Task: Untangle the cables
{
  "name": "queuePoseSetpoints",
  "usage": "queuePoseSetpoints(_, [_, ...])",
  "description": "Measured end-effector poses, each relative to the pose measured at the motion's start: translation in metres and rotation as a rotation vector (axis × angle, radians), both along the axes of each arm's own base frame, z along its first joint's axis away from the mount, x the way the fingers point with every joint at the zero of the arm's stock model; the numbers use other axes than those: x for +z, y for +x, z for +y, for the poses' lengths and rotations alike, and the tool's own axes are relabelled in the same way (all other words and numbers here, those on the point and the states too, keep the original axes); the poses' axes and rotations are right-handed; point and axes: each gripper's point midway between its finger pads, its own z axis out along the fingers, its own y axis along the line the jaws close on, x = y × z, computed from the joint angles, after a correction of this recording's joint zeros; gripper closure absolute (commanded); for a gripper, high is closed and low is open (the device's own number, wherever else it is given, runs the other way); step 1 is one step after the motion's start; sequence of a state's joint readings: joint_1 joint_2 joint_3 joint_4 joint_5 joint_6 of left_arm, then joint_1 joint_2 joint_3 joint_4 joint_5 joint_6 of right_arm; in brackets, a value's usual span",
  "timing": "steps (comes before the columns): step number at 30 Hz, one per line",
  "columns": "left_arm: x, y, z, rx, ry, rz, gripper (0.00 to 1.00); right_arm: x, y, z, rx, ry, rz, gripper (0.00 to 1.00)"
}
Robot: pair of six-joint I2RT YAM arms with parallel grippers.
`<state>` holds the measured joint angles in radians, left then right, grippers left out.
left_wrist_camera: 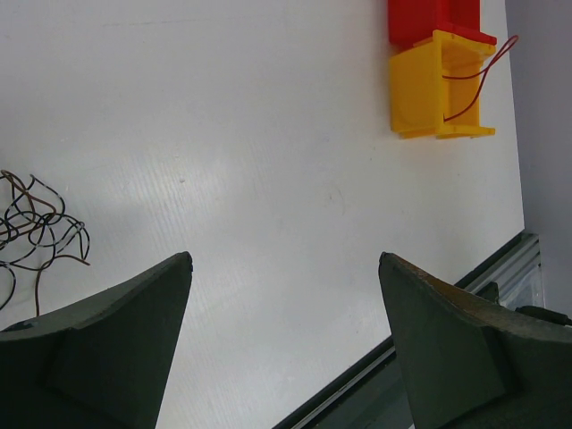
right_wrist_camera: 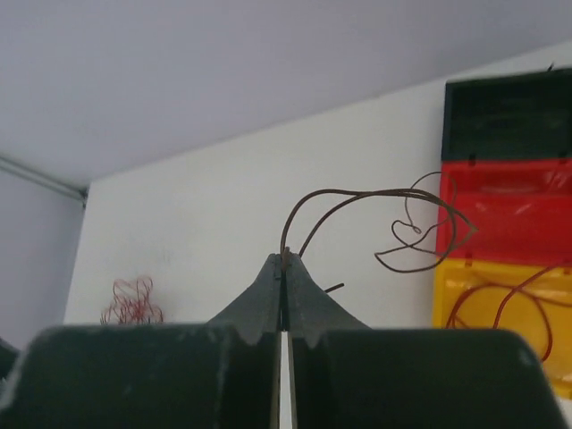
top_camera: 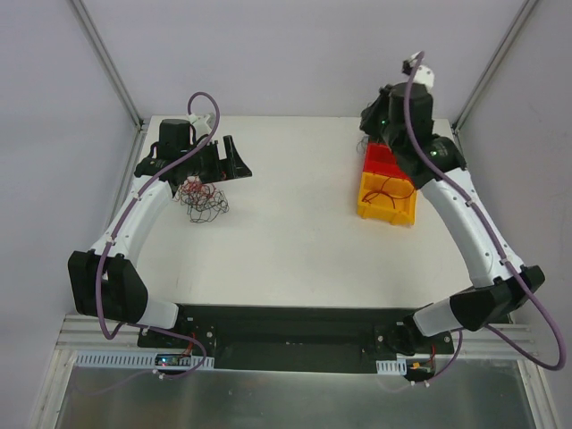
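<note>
- Well to the left of the yellow bin (top_camera: 386, 207), across a bare stretch of the table (top_camera: 295, 232), I see the tangle of cables (top_camera: 204, 198). It is a loose scribble of red and dark strands lying flat, and it looks far from sorted.
- My left gripper (left_wrist_camera: 284, 259) hovers just beside that tangle, on the side facing the yellow bin. Its jaws stand wide apart and hold nothing. In the left wrist view the tangle sits off to the left of the fingers, not between them.
- In the yellow bin lies one red cable (top_camera: 390, 188), looping over the bin's rim. I read it as a strand already separated out.
- The red bin (top_camera: 379, 159) touches the yellow bin on its far side, and a black bin (right_wrist_camera: 505, 116) stands beyond that.
- My right gripper (right_wrist_camera: 284, 266) hangs above the bins, just past the yellow bin and over the red one. Its jaws are pressed together on a single thin cable (right_wrist_camera: 357, 192), pinched at the very tips. The cable arcs up and curls toward the red bin, and I cannot tell whether its free end touches anything.
- I judge the step in hand to be delivering this one freed strand.
- Next I need to bring the right gripper low over a bin and part the jaws so the springy cable drops inside, not over the rim.
- After that the left gripper needs to shift onto the tangle for the next strand.
</note>
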<state>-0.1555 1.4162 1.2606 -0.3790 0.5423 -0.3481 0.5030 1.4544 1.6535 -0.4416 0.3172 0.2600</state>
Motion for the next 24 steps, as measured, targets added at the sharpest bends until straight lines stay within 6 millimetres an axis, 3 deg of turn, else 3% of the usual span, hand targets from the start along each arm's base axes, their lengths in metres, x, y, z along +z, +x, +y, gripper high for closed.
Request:
queuePoseSetpoints(2, [0.0, 0.0, 0.0, 0.0, 0.0, 0.0, 0.15, 0.036, 0.011, -0.023, -0.046, 0.017, -0.078, 1.0])
queuePoseSetpoints(4, [0.0, 0.0, 0.0, 0.0, 0.0, 0.0, 0.15, 0.057, 0.019, -0.041, -0.087, 0.026, -0.123, 1.0])
queuePoseSetpoints(7, [0.0, 0.0, 0.0, 0.0, 0.0, 0.0, 0.15, 0.063, 0.028, -0.061, -0.129, 0.022, -0.137, 1.0])
queuePoseSetpoints(24, [0.0, 0.0, 0.0, 0.0, 0.0, 0.0, 0.15, -0.026, 0.066, -0.125, -0.209, -0.055, 0.073, 1.0])
